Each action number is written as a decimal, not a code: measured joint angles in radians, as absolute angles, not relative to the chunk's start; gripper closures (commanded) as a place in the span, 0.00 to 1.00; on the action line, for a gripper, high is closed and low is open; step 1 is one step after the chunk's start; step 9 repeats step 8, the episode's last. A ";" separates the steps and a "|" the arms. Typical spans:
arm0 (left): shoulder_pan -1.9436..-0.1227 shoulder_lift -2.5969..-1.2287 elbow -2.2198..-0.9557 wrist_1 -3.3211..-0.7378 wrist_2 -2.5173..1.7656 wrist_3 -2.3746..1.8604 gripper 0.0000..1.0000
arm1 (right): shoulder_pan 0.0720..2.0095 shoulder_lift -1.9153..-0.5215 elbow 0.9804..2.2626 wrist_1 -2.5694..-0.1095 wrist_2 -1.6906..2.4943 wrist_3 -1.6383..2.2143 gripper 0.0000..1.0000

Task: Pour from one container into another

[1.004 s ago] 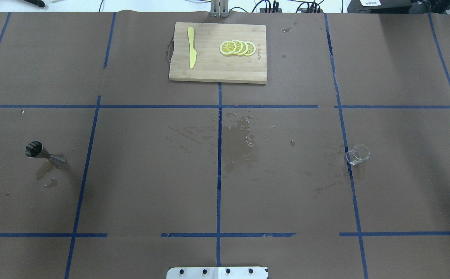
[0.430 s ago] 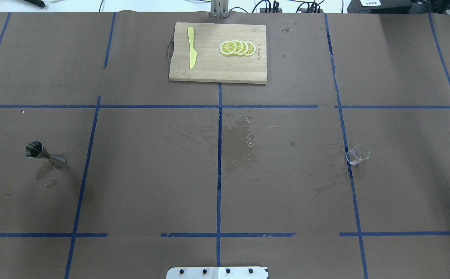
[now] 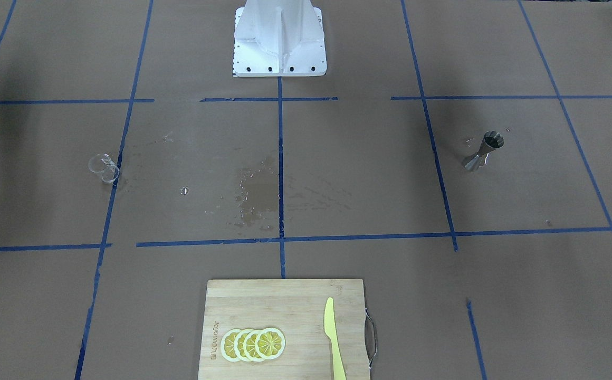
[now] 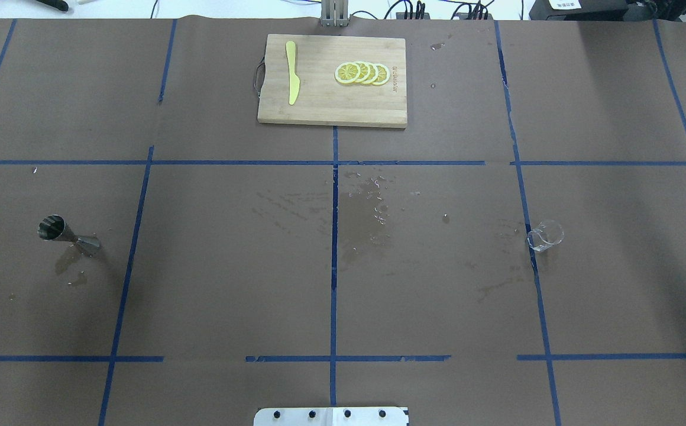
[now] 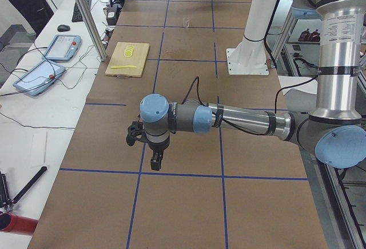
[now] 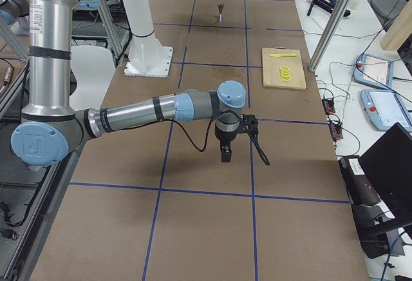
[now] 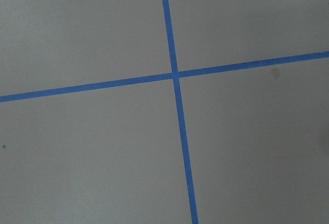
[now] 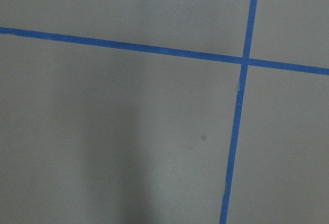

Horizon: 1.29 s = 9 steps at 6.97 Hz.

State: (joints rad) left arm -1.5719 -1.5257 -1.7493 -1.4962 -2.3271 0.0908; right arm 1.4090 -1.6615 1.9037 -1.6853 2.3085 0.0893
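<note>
Overhead exterior: one cup (image 4: 544,235), one jigger (image 4: 68,234); cannot tell opening of left end effector (image 5: 154,162), right end effector (image 6: 226,154).

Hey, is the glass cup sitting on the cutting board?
No, the cup stands on the table, far to the side of the board.

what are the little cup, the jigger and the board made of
Cup: looks like clear glass, though clear plastic is possible; the table shows through it.
Jigger: polished metal, likely steel; silver grey with dark reflections inside its cone.
Board: pale wood or bamboo, matte; lengthwise strips and grain show.
</note>
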 measured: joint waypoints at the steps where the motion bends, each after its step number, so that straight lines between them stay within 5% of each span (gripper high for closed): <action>1: -1.570 -1.522 -1.752 -1.496 -2.327 0.091 0.00 | 1.410 -1.663 1.901 -1.687 2.312 0.090 0.00; 9: -1.539 -1.526 -1.767 -1.473 -2.328 0.091 0.00 | 1.444 -1.729 1.898 -1.689 2.369 0.093 0.00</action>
